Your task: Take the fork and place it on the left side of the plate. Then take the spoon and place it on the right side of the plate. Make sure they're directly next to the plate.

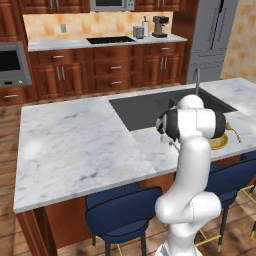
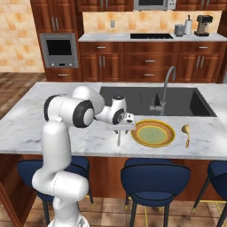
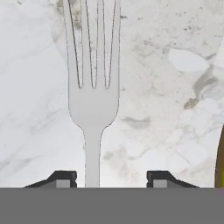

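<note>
**op_remote:** Right base view, going left to right: my arm comes up from the lower left and reaches over the front of the marble desk (image 2: 40, 119). The hand (image 2: 119, 131) hangs just left of the plate (image 2: 153, 133), and the fork (image 2: 119, 138) lies under it, flat on the marble. The plate sits flat in front of the sink (image 2: 177, 101), and the faucet (image 2: 163, 91) stands right behind it. The spoon (image 2: 186, 133) lies on the desk to the right of the plate, close but apart from it, bowl pointing away from me.

**kitchen_sim_fan:** And the hand, open or shut?

**op_remote:** In the hand view the two fingertips (image 3: 61, 178) are spread with a clear gap between them. The fork (image 3: 92, 100) handle runs up beside the left one, with room on the other side, tines pointing to the top over bare marble. So it looks open to me, not squeezing anything. There's a sliver of the plate (image 3: 220, 157) rim at the right edge there.

**kitchen_sim_fan:** Left base view any use?

**op_remote:** Not much. My own arm covers most of it, and just a bit of the plate (image 1: 220, 144) and the spoon (image 1: 233, 131) peek out on its right.
</note>
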{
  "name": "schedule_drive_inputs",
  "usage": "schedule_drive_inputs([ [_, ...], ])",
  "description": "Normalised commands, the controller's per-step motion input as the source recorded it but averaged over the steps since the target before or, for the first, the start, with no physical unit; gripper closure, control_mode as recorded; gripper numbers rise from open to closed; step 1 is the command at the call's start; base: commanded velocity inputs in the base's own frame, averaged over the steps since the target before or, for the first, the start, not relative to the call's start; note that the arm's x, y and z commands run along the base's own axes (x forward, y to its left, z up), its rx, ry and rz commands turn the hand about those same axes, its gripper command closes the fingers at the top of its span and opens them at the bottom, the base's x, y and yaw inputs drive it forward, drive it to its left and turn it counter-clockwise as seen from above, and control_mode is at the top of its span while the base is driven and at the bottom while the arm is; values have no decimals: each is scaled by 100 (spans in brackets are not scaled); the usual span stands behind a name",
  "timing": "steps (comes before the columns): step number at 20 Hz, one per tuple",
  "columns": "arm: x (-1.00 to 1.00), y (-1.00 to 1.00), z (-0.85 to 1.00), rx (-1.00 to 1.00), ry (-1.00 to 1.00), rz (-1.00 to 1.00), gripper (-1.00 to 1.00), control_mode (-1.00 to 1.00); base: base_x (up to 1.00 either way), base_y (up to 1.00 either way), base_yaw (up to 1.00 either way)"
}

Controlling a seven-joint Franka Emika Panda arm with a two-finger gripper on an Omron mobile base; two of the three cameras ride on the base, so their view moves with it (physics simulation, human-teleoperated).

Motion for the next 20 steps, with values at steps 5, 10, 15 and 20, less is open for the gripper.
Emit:
schedule_drive_inputs([
  [5,-52,14,60,0,-2,0,-100,-100,0,0,0],
  [10,-69,27,85,0,-3,0,-100,-100,0,0,0],
  [15,-71,27,82,0,-6,0,-100,-100,0,0,0],
  [20,-87,44,76,0,-14,0,-100,-100,0,0,0],
])
